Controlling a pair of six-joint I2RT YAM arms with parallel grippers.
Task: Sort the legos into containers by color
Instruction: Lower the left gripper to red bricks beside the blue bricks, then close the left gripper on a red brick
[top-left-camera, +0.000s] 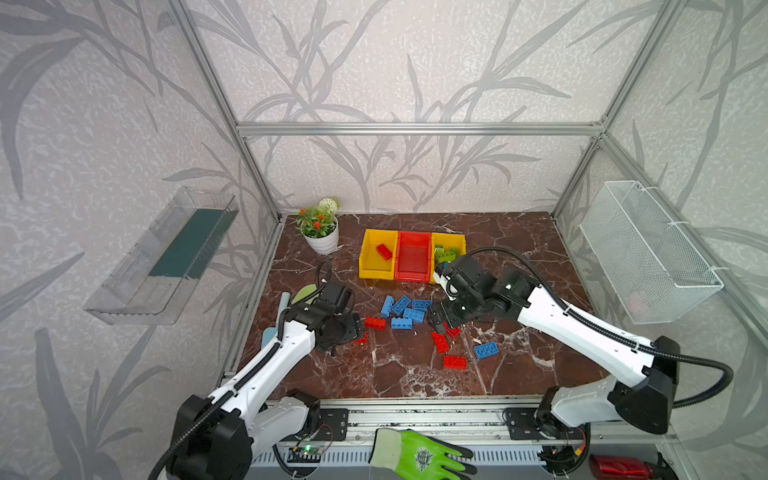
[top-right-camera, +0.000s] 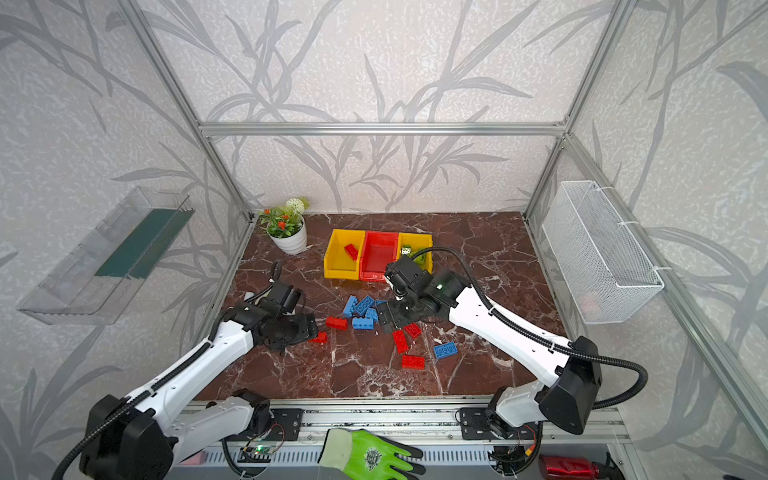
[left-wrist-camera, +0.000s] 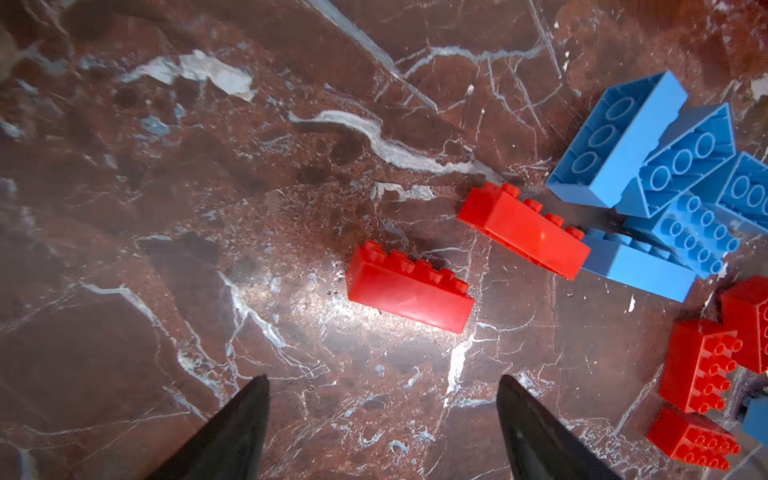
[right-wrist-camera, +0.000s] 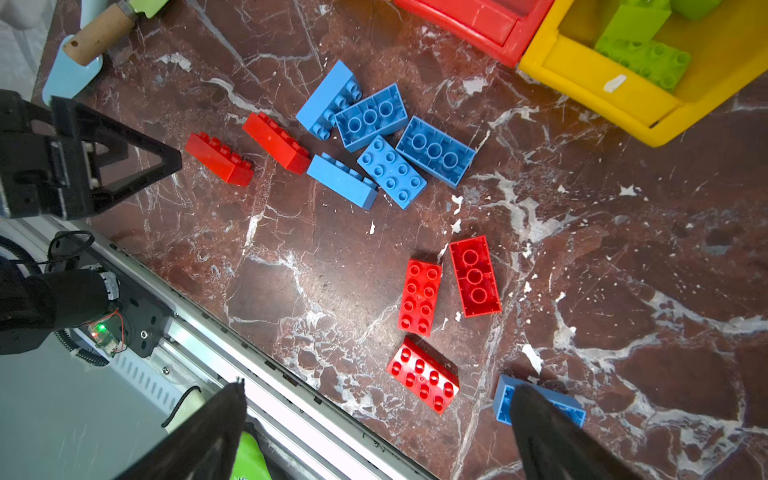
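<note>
Glossy, studded plastic legos (right-wrist-camera: 390, 172), red and blue rectangles, lie scattered on the veined reddish marble-patterned table (right-wrist-camera: 623, 249); left pincer (left-wrist-camera: 380, 378) and right pincer (right-wrist-camera: 379, 386) both spread, empty.

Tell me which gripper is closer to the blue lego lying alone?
Right. The right gripper hovers close by the lone blue lego; the left gripper sits farther off, by a red lego.
</note>
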